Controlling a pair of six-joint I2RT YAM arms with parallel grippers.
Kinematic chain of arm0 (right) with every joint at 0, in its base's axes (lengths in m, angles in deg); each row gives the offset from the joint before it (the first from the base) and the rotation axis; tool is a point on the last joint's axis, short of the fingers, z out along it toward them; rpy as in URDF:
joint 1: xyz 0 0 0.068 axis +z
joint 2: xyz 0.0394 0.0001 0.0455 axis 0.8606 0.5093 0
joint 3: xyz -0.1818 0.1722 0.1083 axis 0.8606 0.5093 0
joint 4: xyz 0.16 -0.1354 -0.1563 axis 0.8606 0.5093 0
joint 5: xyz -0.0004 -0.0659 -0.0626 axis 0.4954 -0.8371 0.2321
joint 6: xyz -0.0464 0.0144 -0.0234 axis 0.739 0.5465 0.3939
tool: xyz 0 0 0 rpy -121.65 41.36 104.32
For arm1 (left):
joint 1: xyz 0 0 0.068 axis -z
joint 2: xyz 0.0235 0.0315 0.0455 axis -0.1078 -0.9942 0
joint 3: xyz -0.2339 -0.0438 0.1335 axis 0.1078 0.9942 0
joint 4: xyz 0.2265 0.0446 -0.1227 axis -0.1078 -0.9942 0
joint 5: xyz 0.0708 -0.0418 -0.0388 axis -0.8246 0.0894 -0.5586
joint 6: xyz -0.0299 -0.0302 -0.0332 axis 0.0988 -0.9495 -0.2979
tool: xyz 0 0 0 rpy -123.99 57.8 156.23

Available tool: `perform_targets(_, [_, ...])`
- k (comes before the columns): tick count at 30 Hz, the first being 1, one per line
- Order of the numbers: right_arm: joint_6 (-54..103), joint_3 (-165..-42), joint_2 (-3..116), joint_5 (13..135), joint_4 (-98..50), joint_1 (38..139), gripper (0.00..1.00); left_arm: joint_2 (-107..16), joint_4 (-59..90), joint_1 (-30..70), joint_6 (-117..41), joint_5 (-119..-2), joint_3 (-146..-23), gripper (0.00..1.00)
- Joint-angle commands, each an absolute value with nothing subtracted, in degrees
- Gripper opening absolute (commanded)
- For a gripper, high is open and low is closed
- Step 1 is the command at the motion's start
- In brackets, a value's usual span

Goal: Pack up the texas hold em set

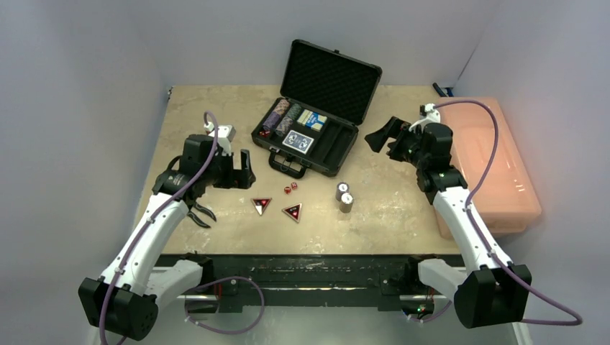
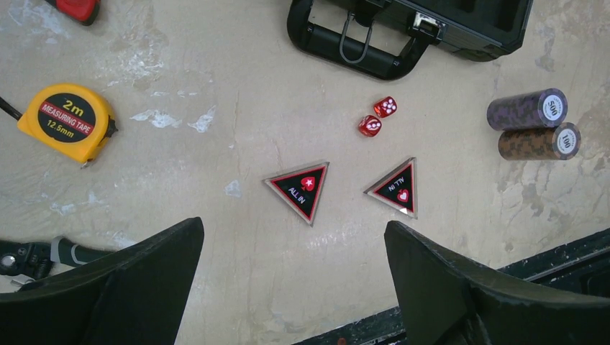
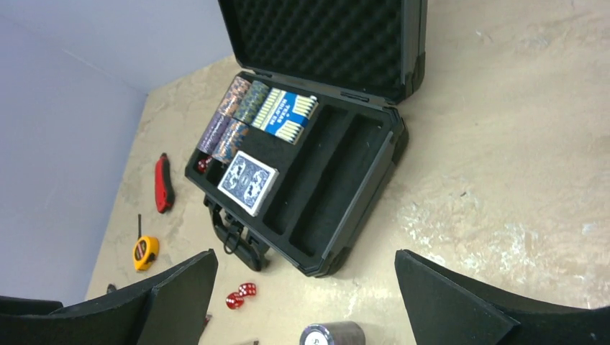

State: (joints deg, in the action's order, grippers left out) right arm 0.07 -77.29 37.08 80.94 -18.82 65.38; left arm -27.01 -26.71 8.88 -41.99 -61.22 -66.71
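The black briefcase (image 1: pixel 331 80) lies open at the table's back middle, holding chip stacks (image 3: pixel 234 118) and two card decks (image 3: pixel 248 182). In front of it on the table are two red dice (image 2: pixel 379 116), two triangular red-black buttons (image 2: pixel 302 187) and two standing chip stacks (image 2: pixel 532 126). My left gripper (image 2: pixel 293 226) hovers open left of the dice, nothing between its fingers. Right of the case, my right gripper (image 3: pixel 306 253) is open and empty, above bare table.
A large pink bin (image 1: pixel 489 165) fills the right side of the table. Left of the case lie a yellow tape measure (image 2: pixel 66 121), a red-handled tool (image 3: pixel 164 183) and black pliers (image 2: pixel 29 255). The table's front edge (image 2: pixel 547 251) runs close below the buttons.
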Motion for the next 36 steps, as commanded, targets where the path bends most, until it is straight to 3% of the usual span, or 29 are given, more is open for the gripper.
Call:
perform_targets(1, [1.81,-78.17,36.26,78.19,-14.89,65.84,0.99,-26.77,-26.23,9.92,-40.7,-60.31,-69.11,0.97])
perform_targets(22, [4.43,-79.51,37.64,71.48,-4.05,72.09,0.99,-25.99,-27.3,14.44,-40.0,-62.32,-69.1,0.96])
perform_targets(36, [9.03,-79.06,40.27,78.18,0.35,77.01,0.99,-24.91,-27.98,17.06,-39.76,-64.0,-69.12,0.96])
